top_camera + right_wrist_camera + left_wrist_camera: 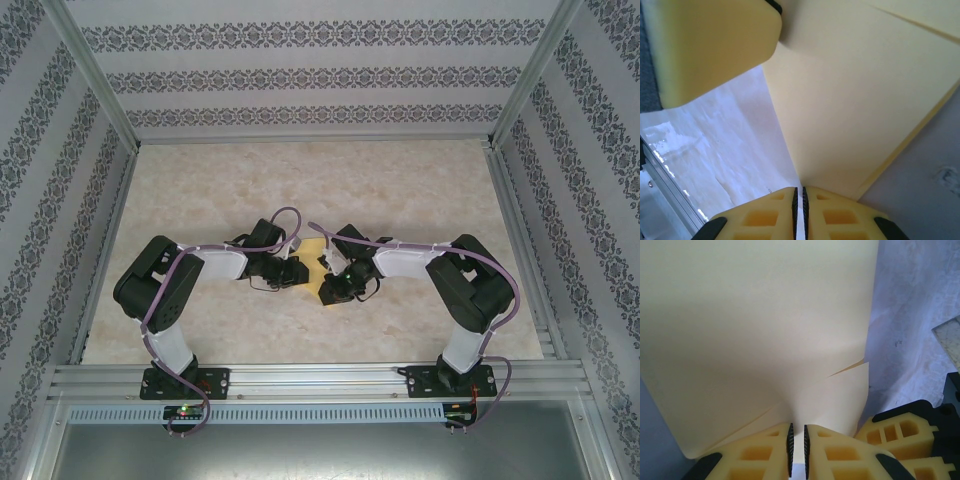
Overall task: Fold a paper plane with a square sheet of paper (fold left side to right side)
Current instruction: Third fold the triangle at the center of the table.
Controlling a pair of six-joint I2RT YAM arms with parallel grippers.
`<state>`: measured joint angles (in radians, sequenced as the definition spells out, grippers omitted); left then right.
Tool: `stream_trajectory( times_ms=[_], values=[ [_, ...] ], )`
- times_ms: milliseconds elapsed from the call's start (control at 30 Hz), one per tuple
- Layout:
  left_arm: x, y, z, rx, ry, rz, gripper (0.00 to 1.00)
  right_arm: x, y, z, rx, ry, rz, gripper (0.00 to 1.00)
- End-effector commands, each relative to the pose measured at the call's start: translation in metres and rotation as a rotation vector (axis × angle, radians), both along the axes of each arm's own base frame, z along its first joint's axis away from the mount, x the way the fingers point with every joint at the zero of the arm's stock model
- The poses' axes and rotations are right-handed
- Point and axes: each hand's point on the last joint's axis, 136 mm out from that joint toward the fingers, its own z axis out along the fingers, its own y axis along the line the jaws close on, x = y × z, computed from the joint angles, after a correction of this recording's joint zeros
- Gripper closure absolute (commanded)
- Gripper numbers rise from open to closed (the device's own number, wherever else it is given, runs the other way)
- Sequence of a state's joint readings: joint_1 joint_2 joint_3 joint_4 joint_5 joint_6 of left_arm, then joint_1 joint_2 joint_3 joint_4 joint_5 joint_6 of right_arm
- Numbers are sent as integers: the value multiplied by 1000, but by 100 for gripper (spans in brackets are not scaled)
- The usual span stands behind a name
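A folded yellow-orange sheet of paper sits between two claws at the middle of the marble-patterned table. From above, its visible strip runs roughly far to near; the arms cover most of it, so which way any tip points cannot be told. The left claw is clamped on one edge, with overlapping layers and a slanting fold edge fanning away from its ribbed pads. The right claw is still slightly open at the near end, the paper widening from it as a layered wedge.
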<state>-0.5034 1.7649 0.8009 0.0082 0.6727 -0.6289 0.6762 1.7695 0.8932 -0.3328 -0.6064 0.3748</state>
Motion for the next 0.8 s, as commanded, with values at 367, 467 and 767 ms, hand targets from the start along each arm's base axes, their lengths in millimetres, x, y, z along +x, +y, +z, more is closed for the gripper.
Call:
stream_trajectory(
  times_ms=[367,467,767],
  values=[
    [-19,16,-25,115,69,-8,82,-30,-42,1,-72,69,-38,100],
    [-18,15,-23,113,65,-7,82,-24,-33,22,-11,36,-44,100],
    [-16,14,-20,107,58,-2,82,-1,4,40,98,14,-65,100]
  ],
)
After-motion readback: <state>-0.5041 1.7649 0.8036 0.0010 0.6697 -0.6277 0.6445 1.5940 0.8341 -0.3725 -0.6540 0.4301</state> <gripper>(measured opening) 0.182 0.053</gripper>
